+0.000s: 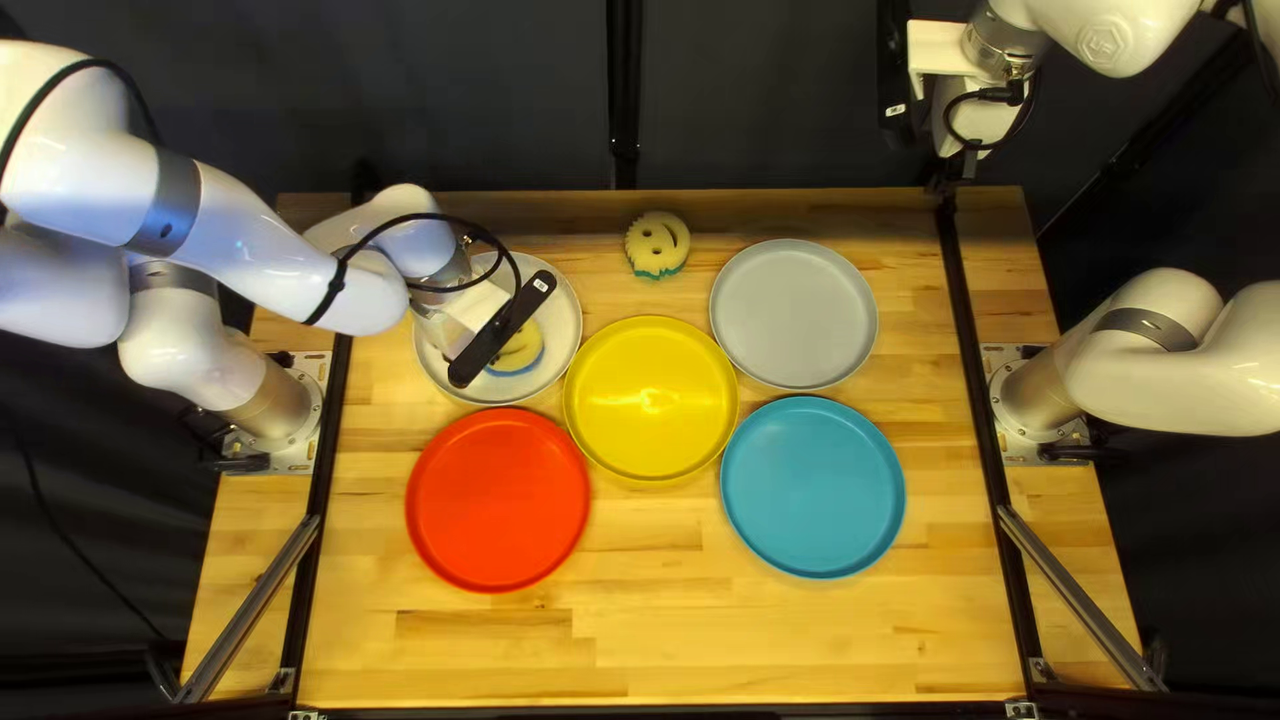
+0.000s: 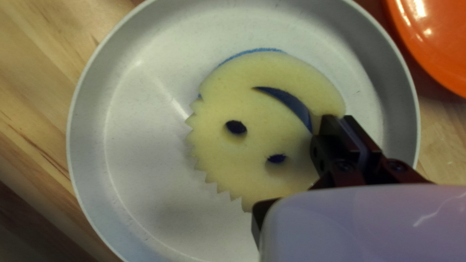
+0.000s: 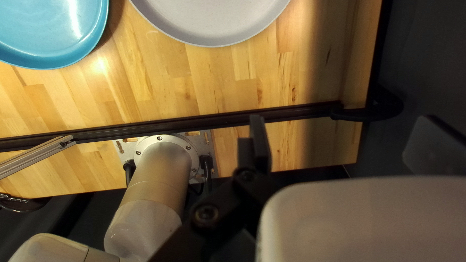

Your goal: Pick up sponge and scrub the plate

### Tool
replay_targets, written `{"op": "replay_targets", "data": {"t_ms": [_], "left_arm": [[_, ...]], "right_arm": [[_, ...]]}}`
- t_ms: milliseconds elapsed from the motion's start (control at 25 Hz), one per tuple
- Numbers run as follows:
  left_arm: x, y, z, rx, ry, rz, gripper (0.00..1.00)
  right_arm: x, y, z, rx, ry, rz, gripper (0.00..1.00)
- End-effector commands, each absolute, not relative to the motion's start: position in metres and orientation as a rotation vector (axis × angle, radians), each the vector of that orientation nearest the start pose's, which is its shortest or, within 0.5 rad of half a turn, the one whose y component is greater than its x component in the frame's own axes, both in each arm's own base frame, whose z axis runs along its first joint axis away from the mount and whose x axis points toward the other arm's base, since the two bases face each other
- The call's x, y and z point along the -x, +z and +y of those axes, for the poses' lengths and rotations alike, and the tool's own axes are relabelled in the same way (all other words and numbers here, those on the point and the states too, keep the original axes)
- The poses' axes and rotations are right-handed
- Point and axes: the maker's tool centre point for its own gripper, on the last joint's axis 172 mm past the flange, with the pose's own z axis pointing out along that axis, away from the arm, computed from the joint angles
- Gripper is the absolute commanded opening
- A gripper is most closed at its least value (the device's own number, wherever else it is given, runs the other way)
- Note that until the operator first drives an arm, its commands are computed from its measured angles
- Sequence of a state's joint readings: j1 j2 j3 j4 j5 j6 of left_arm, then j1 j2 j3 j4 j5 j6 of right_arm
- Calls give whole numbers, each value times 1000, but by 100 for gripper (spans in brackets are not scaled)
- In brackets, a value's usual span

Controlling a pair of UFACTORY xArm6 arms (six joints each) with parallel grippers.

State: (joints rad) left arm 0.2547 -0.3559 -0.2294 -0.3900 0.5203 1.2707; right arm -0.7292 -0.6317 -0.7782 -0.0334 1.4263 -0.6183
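Note:
My left gripper (image 1: 467, 307) hangs over the white plate (image 1: 566, 350) in the top left view, its fingertips hidden by its wrist camera. A yellow smiley sponge (image 1: 524, 350) with a blue underside shows beneath. In the left wrist view, my left gripper (image 2: 341, 119) has its two fingers close together, pinching the sponge (image 2: 262, 140) at its rim beside the mouth slot. The sponge lies flat over the middle of the white plate (image 2: 131, 170). My right gripper (image 1: 950, 187) is raised near the table's far right; in the right wrist view, this gripper (image 3: 340, 138) has its fingers wide apart, holding nothing.
A second smiley sponge (image 1: 658, 244) with a teal underside lies near the far edge. Yellow (image 1: 651, 400), red (image 1: 498, 500), blue (image 1: 814, 487) and grey (image 1: 794, 314) plates sit around the table. Dark rails run along both sides.

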Motion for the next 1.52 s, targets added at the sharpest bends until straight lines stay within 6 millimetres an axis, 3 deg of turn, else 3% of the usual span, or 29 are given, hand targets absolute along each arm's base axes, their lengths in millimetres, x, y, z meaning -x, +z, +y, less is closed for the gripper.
{"op": "replay_targets", "data": {"t_ms": [40,360,640,800,1040,1160,1520], "left_arm": [[-300,53,69,3045,-295,1078,0],[-305,57,104,3051,-276,1066,0],[-312,55,120,3055,-267,1075,0],[-317,56,110,3053,-271,1091,0],[-328,45,72,3043,-296,1135,0],[-330,38,62,3039,-301,1157,0],[-311,48,90,3054,-283,1132,0]], "right_arm": [[-216,280,-204,3152,53,167,100],[-216,280,-204,3152,53,167,100],[-216,280,-204,3152,53,167,100],[-216,280,-204,3152,53,167,100],[-216,280,-204,3152,53,167,100],[-216,280,-204,3152,53,167,100],[-216,280,-204,3152,53,167,100]]}}
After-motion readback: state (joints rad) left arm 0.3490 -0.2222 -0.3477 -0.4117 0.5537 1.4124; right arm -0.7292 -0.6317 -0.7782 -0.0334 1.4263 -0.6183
